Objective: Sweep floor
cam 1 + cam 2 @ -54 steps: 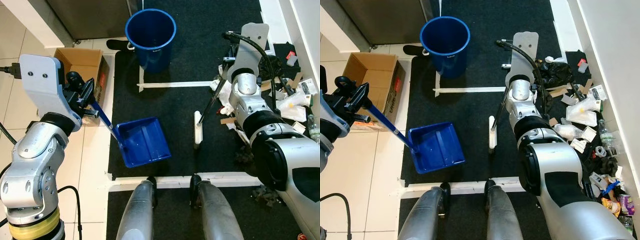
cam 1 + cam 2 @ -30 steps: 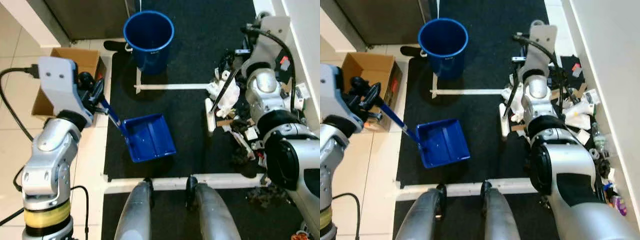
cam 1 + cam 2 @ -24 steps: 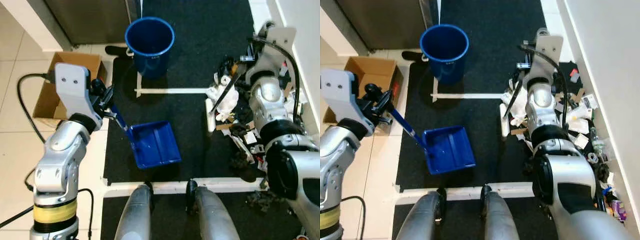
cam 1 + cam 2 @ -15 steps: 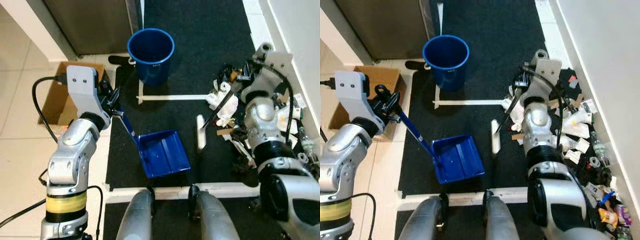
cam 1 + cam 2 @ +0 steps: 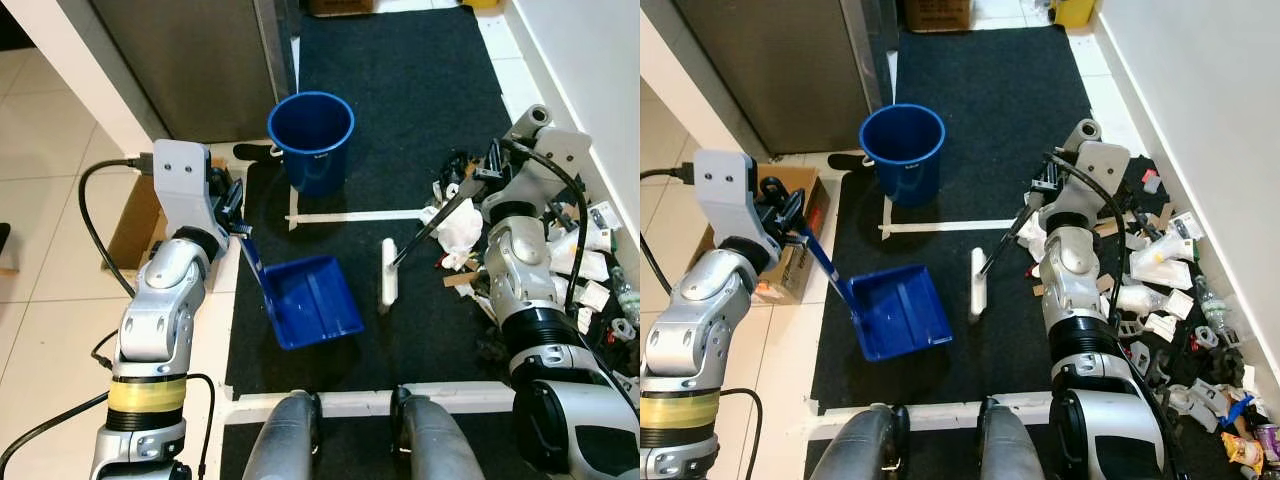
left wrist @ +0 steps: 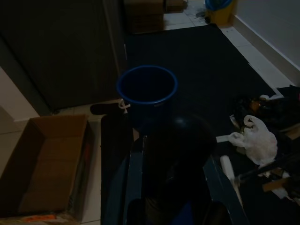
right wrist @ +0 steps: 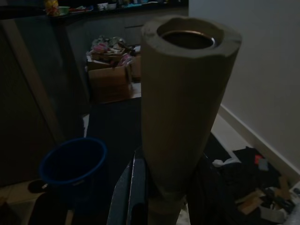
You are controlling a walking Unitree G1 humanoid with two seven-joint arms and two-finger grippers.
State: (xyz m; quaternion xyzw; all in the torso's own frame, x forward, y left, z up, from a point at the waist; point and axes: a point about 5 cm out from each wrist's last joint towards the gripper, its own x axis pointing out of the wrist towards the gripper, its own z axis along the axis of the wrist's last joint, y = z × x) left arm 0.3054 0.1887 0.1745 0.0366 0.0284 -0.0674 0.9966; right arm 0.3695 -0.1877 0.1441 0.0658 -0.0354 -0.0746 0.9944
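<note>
Left gripper [image 5: 232, 205]: up at the mat's left edge, fingers clamped round the blue handle of the dustpan [image 5: 312, 300].
Dustpan: pan lies flat on the black mat [image 5: 400, 120], open mouth facing right toward the broom head, handle slanting up and left to the gripper.
Right gripper [image 5: 487, 172]: over the right side of the mat, fingers closed on the dark shaft of the broom [image 5: 425, 235]; the right wrist view looks down the shaft's hollow end.
Broom head: the white bar [image 5: 388, 273] sits on the mat just right of the dustpan, a strip of bare mat between them.
Litter [image 5: 1160, 265]: paper, bags and scraps heaped along the right wall, spilling onto the mat's right edge; a white bag [image 5: 458, 225] lies beside the shaft.
Bucket [image 5: 311, 135]: blue, upright, at the far left part of the mat, well apart from the pan.
Tape lines [image 5: 350, 215]: white strips mark a box on the mat; dustpan and broom head both lie outside it.
Open room: bare mat in the middle and beyond the bucket.
Cardboard box [image 5: 790, 262]: on the pale tiles left of the mat, behind the left arm.
Robot's legs [image 5: 350, 440]: at the near tape line.
</note>
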